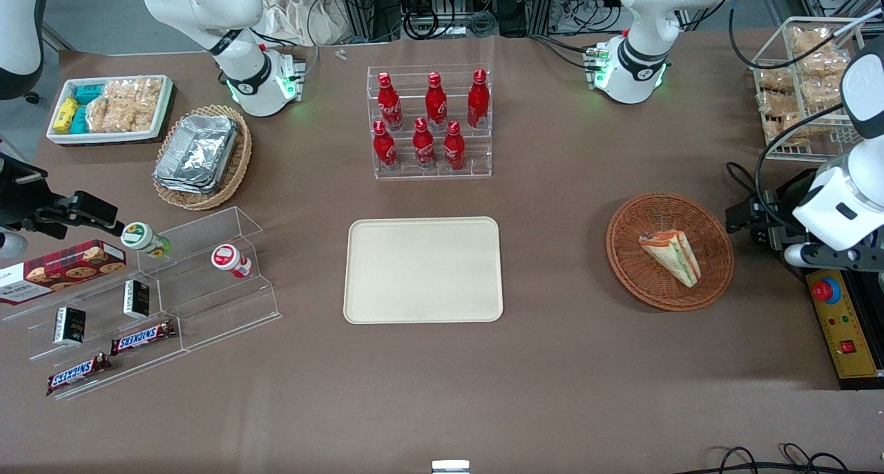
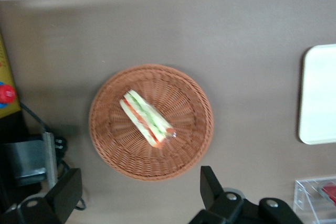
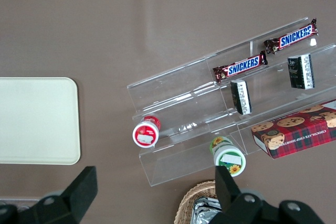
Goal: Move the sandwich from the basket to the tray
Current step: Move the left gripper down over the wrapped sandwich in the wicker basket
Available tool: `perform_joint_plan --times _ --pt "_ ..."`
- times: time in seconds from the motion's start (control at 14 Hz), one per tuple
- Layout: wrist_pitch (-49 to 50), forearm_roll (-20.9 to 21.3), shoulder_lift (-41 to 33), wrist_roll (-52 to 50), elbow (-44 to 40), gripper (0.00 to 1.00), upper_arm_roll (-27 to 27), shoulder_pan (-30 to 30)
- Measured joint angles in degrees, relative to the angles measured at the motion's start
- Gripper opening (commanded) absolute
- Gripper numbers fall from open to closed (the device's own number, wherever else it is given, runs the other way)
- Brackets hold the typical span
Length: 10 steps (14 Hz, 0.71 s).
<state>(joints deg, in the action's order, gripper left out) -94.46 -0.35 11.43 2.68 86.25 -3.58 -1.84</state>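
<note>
Gripper (image 2: 139,195) fingers (image 2: 65,192) stand spread wide with nothing between them, held high above the table, off the basket's (image 2: 113,145) rim toward the working arm's end of the table. The sandwich (image 2: 147,117) therefore lies below the gripper and a little toward the tray, so the coming move looks like a short shift over the basket followed by a straight drop.

Seen from the wrist camera, the wedge's long axis runs diagonally across the line joining the two fingertips, neither along it nor square to it; a twist of the wrist will probably be needed to close across the narrow faces.

The sandwich lies near the middle of the basket, on its side, a pale bread wedge with green and orange-red filling stripes showing along the cut face, glossy as if wrapped. The tray (image 1: 387,308) sits well apart from the basket, toward the parked arm's end, with nothing on it.
</note>
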Motion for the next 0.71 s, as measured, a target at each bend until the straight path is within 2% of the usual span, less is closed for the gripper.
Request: perform_joint_plan --times 0.36,0.71 --pt "0.19 0.64 1.65 -2.37 -1.01 1.0 -0.04 0.0" --pt "-0.71 0.91 2.43 -21.27 4.65 1.0 -0.26 0.09"
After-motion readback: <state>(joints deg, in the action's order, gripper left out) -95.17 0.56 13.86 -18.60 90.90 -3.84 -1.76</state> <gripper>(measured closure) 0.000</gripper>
